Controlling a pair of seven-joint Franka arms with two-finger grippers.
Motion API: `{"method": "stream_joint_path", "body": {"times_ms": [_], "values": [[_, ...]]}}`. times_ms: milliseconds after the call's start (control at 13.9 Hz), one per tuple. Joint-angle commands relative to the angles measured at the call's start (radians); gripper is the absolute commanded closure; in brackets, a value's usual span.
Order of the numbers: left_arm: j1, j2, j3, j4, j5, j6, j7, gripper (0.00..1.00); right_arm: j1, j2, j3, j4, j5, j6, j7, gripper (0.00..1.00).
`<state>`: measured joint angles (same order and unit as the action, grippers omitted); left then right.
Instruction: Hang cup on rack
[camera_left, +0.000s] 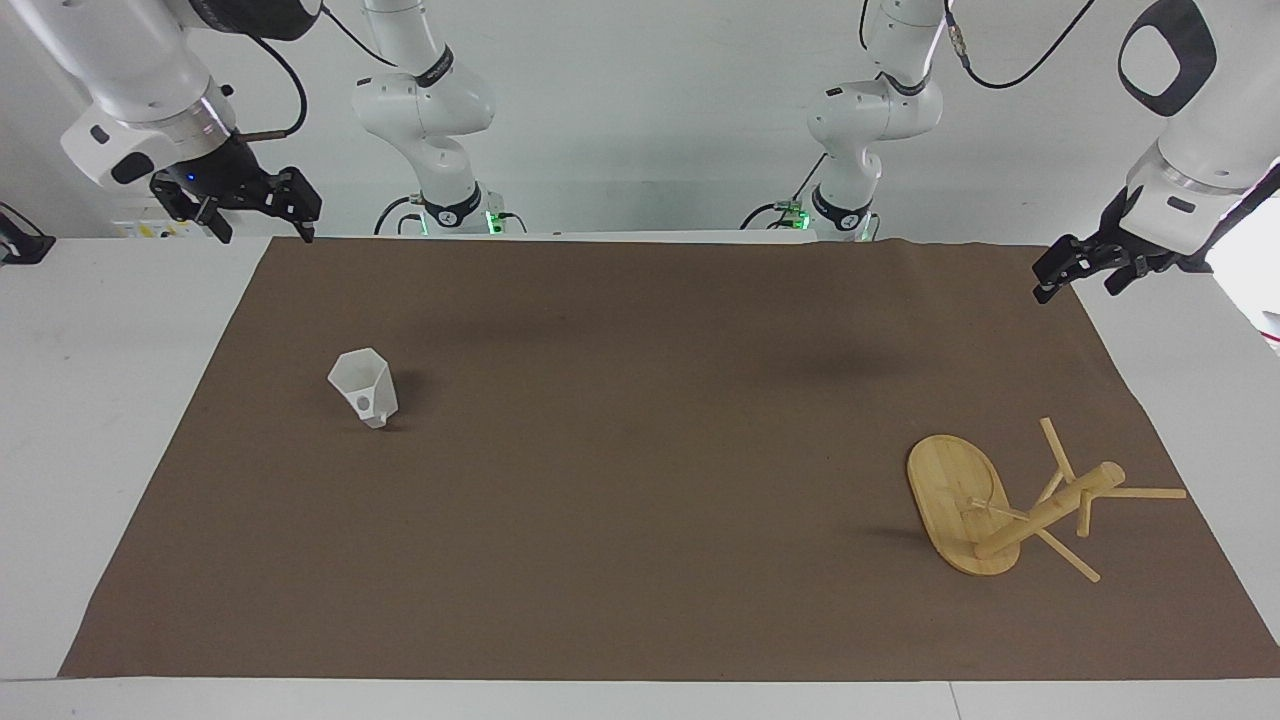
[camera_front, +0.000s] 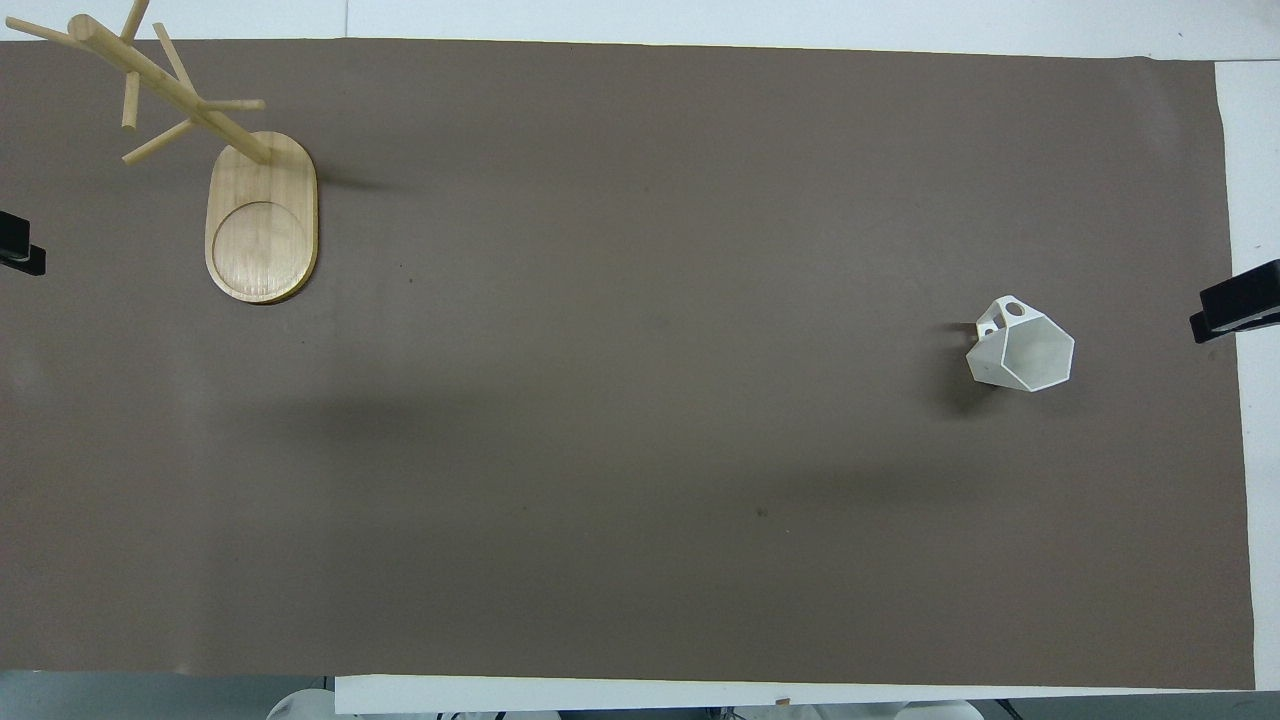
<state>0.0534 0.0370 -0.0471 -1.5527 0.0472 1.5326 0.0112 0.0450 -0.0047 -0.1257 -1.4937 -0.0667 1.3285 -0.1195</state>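
The white faceted cup (camera_left: 365, 388) stands upright on the brown mat toward the right arm's end, its holed handle on the side turned away from the robots; it also shows in the overhead view (camera_front: 1025, 352). The bamboo rack (camera_left: 958, 505) stands upright toward the left arm's end, farther from the robots than the cup, with its post and pegs rising from one end of its oval base (camera_front: 262, 215). My right gripper (camera_left: 265, 232) hangs open and empty, raised over the mat's edge at its own end. My left gripper (camera_left: 1076, 290) hangs open and empty, raised over the mat's edge at its end.
A brown mat (camera_left: 640, 500) covers most of the white table. Only the grippers' tips show at the side edges of the overhead view: the left (camera_front: 20, 248) and the right (camera_front: 1235, 300).
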Motion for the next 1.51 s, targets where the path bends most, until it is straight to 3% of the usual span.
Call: {"method": "stream_joint_path", "body": {"times_ms": [0, 359, 503, 719, 1007, 1150, 1438], "values": [[-0.006, -0.028, 0.006, -0.030, 0.003, -0.003, 0.003, 0.00, -0.008, -0.020, 0.008, -0.028, -0.016, 0.017, 0.011, 0.00], [-0.006, -0.028, 0.006, -0.030, 0.003, -0.003, 0.003, 0.00, -0.028, -0.023, -0.002, -0.039, -0.002, 0.015, 0.000, 0.00], [-0.006, -0.028, 0.006, -0.030, 0.003, -0.003, 0.003, 0.00, -0.031, -0.024, -0.003, -0.040, -0.002, 0.014, -0.115, 0.00], [-0.006, -0.028, 0.006, -0.030, 0.003, -0.003, 0.003, 0.00, -0.071, -0.023, -0.002, -0.060, 0.013, 0.064, -0.503, 0.00], [-0.006, -0.028, 0.006, -0.030, 0.003, -0.003, 0.003, 0.00, -0.223, 0.046, -0.003, -0.051, 0.177, 0.104, -1.104, 0.00], [-0.006, -0.028, 0.006, -0.030, 0.003, -0.003, 0.003, 0.00, -0.302, 0.121, -0.003, -0.039, 0.290, 0.110, -1.395, 0.00], [-0.006, -0.028, 0.006, -0.030, 0.003, -0.003, 0.003, 0.00, -0.440, 0.309, 0.006, -0.017, 0.557, 0.069, -1.808, 0.00]]}}
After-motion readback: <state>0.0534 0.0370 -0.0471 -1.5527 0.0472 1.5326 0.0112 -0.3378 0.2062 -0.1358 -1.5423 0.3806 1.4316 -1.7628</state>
